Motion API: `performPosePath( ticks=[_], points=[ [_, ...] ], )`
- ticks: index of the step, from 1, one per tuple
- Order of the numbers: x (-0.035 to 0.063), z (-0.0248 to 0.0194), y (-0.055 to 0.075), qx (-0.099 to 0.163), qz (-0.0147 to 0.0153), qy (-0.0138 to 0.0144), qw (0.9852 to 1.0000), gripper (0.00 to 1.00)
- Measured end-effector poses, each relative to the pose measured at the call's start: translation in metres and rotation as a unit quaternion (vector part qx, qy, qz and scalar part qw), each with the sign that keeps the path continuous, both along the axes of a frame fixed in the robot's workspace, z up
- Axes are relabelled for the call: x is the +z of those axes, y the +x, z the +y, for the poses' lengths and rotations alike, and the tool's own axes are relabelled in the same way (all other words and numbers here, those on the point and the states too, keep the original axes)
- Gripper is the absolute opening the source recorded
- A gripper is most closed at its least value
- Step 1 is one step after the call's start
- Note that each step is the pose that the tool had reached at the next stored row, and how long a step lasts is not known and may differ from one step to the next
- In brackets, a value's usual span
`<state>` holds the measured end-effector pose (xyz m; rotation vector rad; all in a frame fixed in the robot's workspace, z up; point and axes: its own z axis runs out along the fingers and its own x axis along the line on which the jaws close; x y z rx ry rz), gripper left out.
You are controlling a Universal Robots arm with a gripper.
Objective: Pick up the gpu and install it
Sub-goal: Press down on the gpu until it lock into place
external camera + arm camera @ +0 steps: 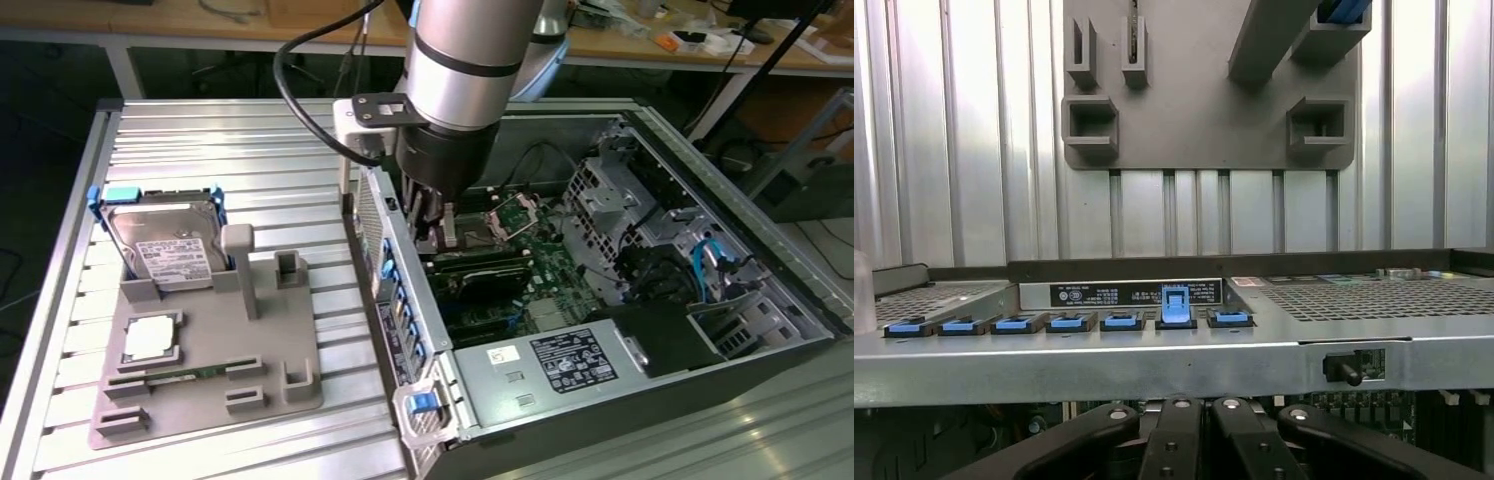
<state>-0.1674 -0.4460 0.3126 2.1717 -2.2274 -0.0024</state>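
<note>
Starting at the exterior view's left: a ribbed metal counter (200, 130) carries a grey holder tray (300, 385). In the tray, toward the upper left of the frame, a silver hard drive (167, 245) with a white label stands in its blue-trimmed cradle. Below it lies a square silver chip (147, 338), and lower still a long green memory stick (174, 377). The upright slot posts (287, 268) on the tray's right side have nothing in them.

Middle of the frame, the arm (461, 60) comes straight down from the top edge into the open computer case (787, 345), right by the case's near wall. The jaws are narrow, pinched together down at the motherboard (534, 265). In the wrist view their black links are bunched close too.

The gpu (446, 228), as far as I can make out, is the thin pale piece standing on edge right under the jaws, among the board's slots. I honestly can't tell whether they're clamped on it or just touching it.

The wrist view also shows a row of blue slot clips (1019, 323) along the case edge, with one clip (1174, 303) flipped up.

Right of centre there's a labelled power supply (567, 360), and a metal drive cage (627, 185) toward the upper right.
</note>
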Motion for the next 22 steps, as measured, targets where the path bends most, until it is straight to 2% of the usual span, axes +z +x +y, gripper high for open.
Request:
performPosePath(
  ticks=[13, 15, 16, 19, 22],
  points=[
    [-0.0041, 0.0000, 0.000, 0.000, 0.0001, -0.0001, 1.0000, 0.11],
    [-0.0017, 0.0003, 0.000, 0.000, 0.0001, 0.0000, 1.0000, 0.11],
    [0.0014, 0.0003, 0.000, 0.000, -0.0008, 0.0013, 1.0000, 0.11],
    [0.0102, 0.0000, 0.000, 0.000, 0.0000, 0.0000, 1.0000, 0.11],
    [0.0119, -0.0002, 0.004, 0.000, -0.0001, 0.0001, 1.0000, 0.11]
  ],
)
